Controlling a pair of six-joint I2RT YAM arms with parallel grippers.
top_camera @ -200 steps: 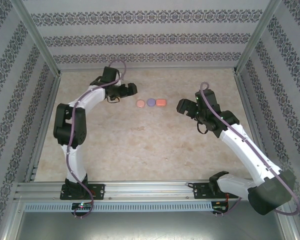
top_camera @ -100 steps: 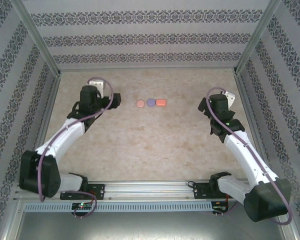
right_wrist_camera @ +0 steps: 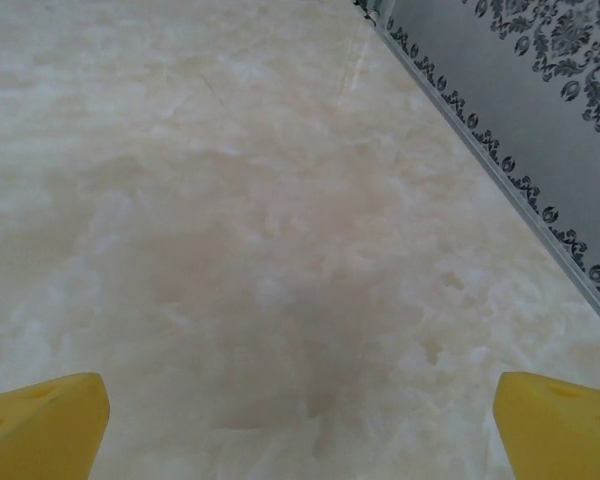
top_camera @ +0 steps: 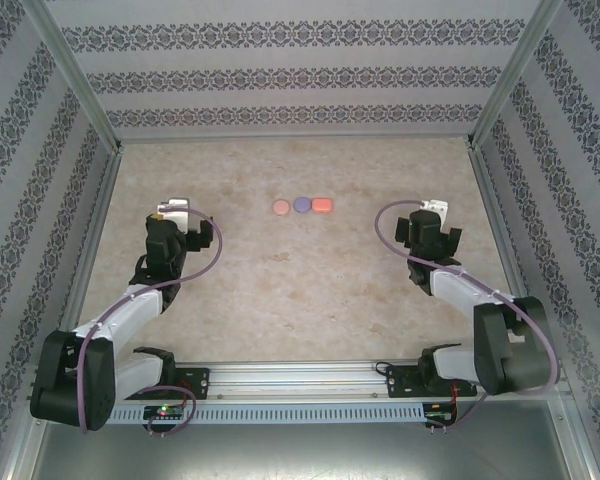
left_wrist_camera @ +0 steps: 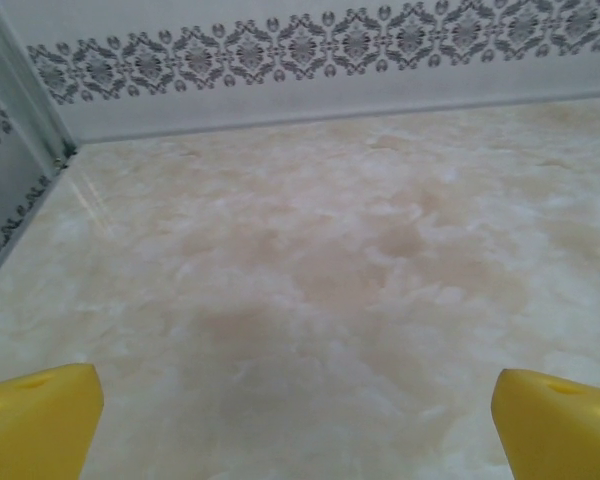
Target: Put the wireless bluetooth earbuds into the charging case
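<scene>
Three small closed charging cases lie in a row at the back middle of the table: a salmon-pink one (top_camera: 281, 207), a purple one (top_camera: 302, 204) and a coral-red one (top_camera: 323, 205). The earbuds are hidden from view. My left gripper (top_camera: 172, 222) hovers well above the left side of the table, well left of the cases. Its yellow fingertips (left_wrist_camera: 40, 420) stand wide apart over bare marble, so the left gripper (left_wrist_camera: 300, 425) is open and holds nothing. My right gripper (top_camera: 428, 225) sits well right of the cases. The right gripper (right_wrist_camera: 300, 425) is open too, its fingertips (right_wrist_camera: 555, 420) spread over bare tabletop.
The beige marble-patterned table (top_camera: 300, 280) is boxed in by patterned walls and an aluminium frame. The left wall corner (left_wrist_camera: 40, 150) is near the left gripper. The right wall (right_wrist_camera: 540, 130) runs close beside the right gripper.
Both arms have drawn back from beside the cases toward the near edge and folded in, the left one leftward, the right one rightward. Both grippers stayed open. The cases have not moved.
</scene>
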